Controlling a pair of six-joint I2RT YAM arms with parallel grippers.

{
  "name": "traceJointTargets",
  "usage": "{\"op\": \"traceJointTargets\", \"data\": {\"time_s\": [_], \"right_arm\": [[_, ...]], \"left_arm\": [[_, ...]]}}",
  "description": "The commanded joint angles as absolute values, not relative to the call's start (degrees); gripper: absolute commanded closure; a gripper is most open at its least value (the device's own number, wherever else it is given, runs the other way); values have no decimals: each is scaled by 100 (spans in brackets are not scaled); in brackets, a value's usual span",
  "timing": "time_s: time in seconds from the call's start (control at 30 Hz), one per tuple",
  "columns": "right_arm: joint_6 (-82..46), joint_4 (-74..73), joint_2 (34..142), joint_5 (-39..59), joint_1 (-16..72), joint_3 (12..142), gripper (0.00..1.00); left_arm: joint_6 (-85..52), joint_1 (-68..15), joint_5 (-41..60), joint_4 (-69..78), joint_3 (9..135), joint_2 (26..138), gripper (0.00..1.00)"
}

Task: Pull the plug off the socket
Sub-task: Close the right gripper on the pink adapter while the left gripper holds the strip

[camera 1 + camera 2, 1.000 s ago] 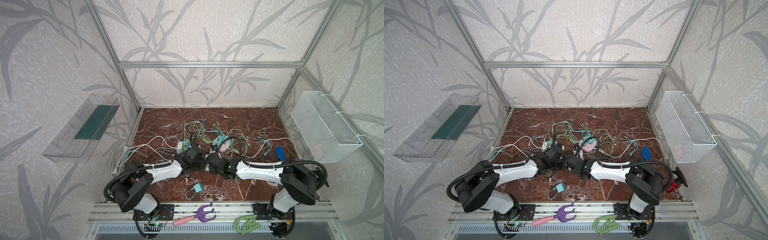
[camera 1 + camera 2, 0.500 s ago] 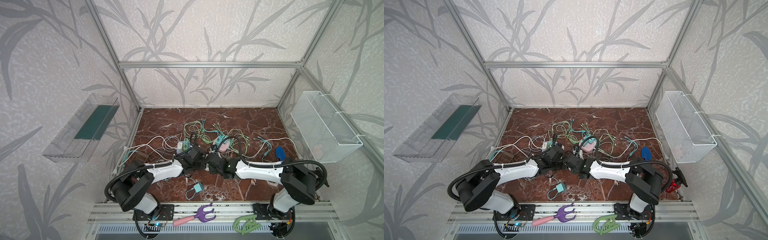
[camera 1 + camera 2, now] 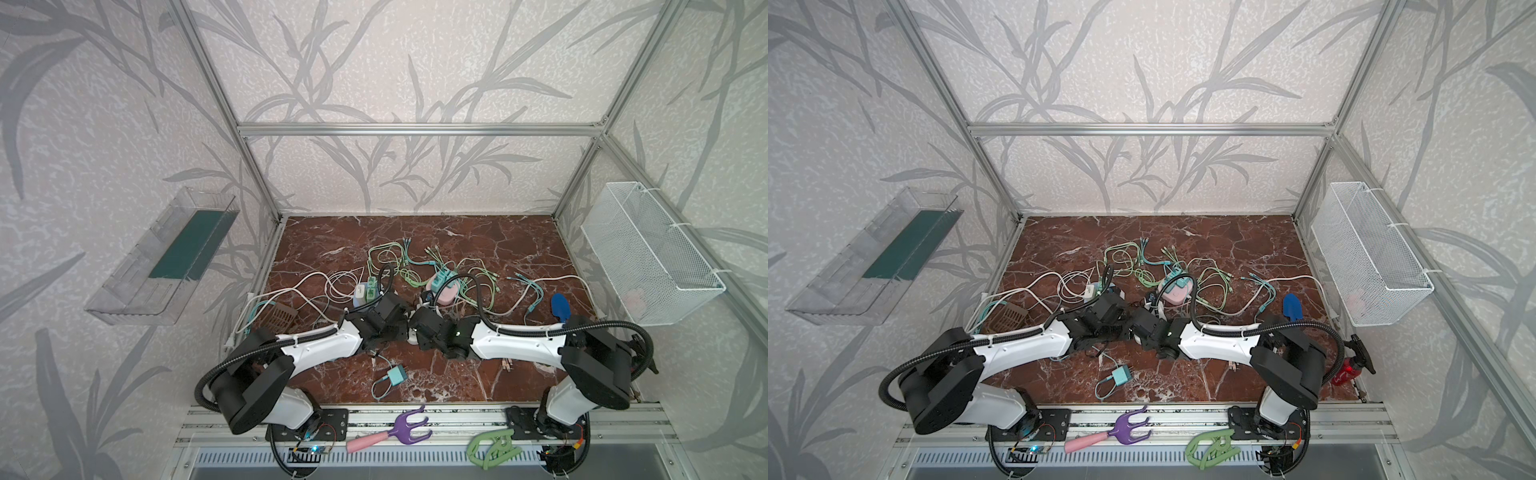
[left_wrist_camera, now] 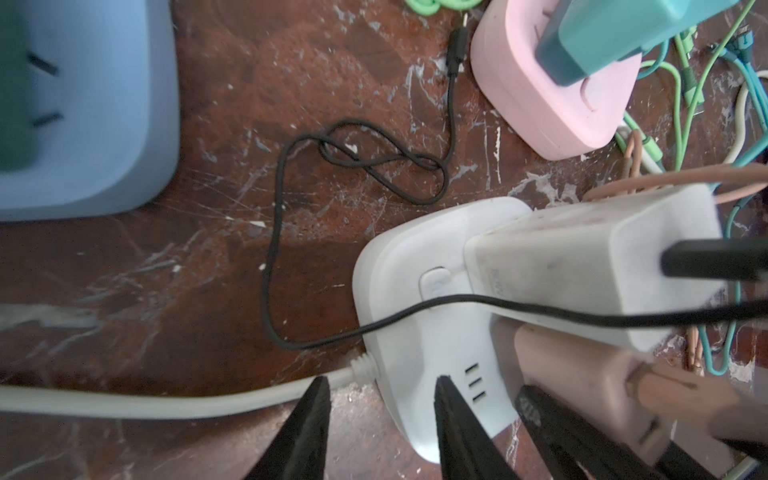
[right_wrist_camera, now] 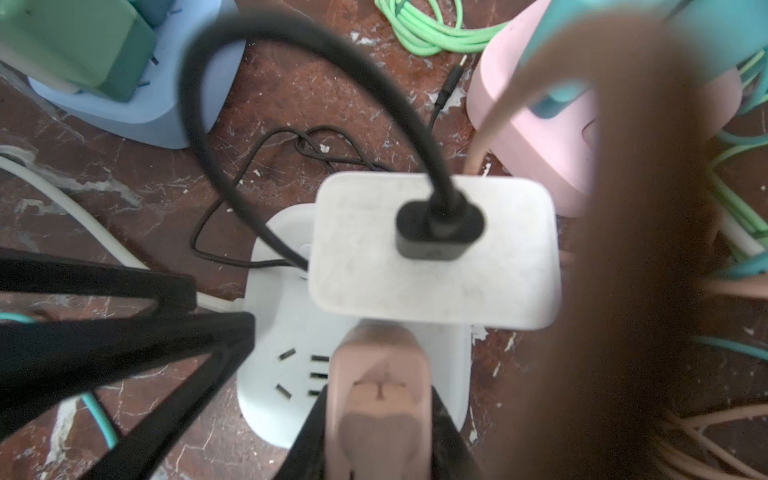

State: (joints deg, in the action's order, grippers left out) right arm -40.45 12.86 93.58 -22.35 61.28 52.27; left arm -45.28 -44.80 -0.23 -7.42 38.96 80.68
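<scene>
Right wrist view: shows right claw [image 5: 379, 419] clamped on the tan plug [image 5: 380, 374], one black finger against each side. Finds that plug seated upright in the white socket [image 5: 282, 357], at the edge nearest the camera, just beside free slots. Notes a white adapter [image 5: 436, 266] plugged into the same socket just beside it, with a black cable [image 5: 192, 104] arcing up out of its top. Catches left claw [image 5: 220, 309] at the socket's side, tips at the corner where the white cord [image 5: 83, 212] enters.

Left wrist view: puts left claw narrowly parted, straddling that corner. Sets one finger [image 4: 455, 419] over the socket's top by three small slots, the other on the desk [image 4: 166, 291] side of the cord. Cannot tell whether the tips press down. Places a pink socket [image 4: 540, 95] carrying a teal plug [image 4: 623, 37] beyond, and a blue socket [image 4: 83, 137] off to the other side, both apart from the white one.

Both top views: show the two claws meeting head to head near the middle of the desk, toward the front, with the white socket mostly hidden beneath them. Records a loose teal charger [image 3: 394, 376] lying apart, nearer the front rail.
</scene>
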Motion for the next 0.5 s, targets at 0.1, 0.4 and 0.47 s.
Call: {"op": "traceJointTargets", "data": {"time_s": [0.1, 0.4, 0.47], "right_arm": [[-4109, 1218, 9224, -2378, 6135, 5169, 83], [-4118, 1154, 9123, -2211, 6135, 5092, 82], [-4111, 1095, 9114, -2156, 6133, 5065, 82]], "left_arm": [[-4115, -4386, -235, -1076, 4024, 7826, 56], [-4045, -4368, 248, -877, 4176, 8368, 57], [-4052, -4362, 279, -798, 4186, 8443, 57]]}}
